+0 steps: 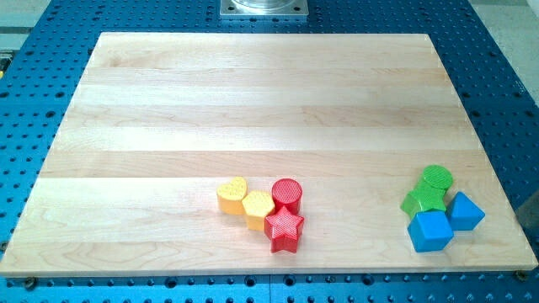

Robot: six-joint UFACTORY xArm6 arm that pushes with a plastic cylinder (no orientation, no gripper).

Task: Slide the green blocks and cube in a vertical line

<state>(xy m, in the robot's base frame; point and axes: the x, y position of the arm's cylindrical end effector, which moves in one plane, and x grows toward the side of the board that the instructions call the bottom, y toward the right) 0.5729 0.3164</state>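
My tip is only partly showing at the right edge of the view, so I cannot tell its state; the green cylinder [437, 177] and green block [424, 200] are sitting touching at the tabletop's [253, 101] lower right, pressing against the blue cube [429, 231] and another blue block [465, 210]; yellow and red blocks are clustering near the bottom centre.

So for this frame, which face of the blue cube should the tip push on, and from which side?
My tip shows only in part here, at the right edge. The blue cube cannot be gripped, only pushed. Its bottom and left faces look free; the green blocks touch it above and another blue block at upper right. Pushing its left face rightward would probably slide it out from under the greens.
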